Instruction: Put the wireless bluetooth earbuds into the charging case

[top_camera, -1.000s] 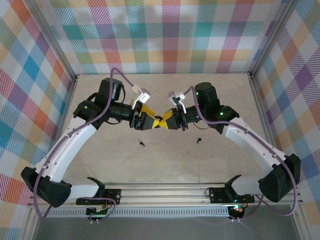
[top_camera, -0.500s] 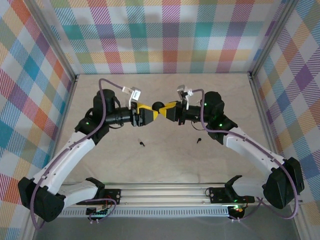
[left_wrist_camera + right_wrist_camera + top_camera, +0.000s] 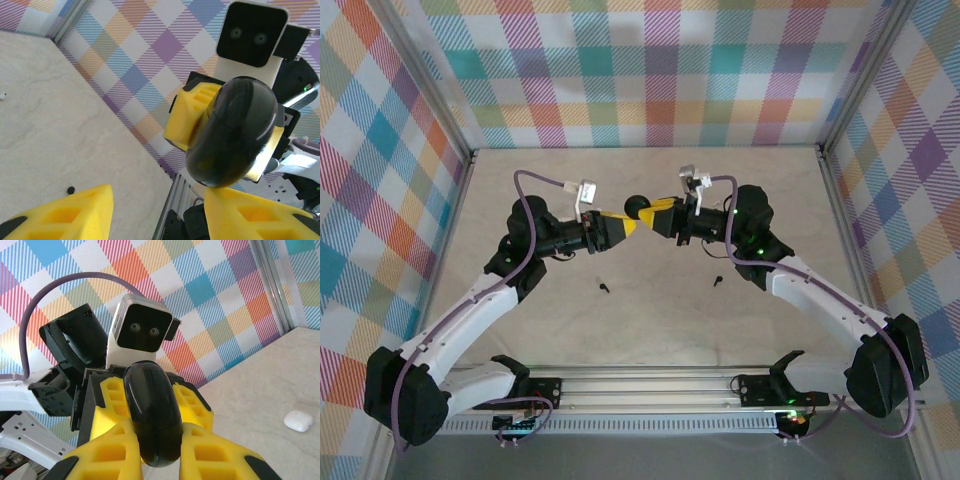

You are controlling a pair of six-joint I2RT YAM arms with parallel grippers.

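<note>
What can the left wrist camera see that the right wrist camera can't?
Left wrist view: a tiny black dot on the table, maybe an earbud, and the right arm's camera. Right wrist view: a white case lying on the table, and the left arm's camera. Both: the black case pinched in the right gripper, with checkered walls behind.
</note>
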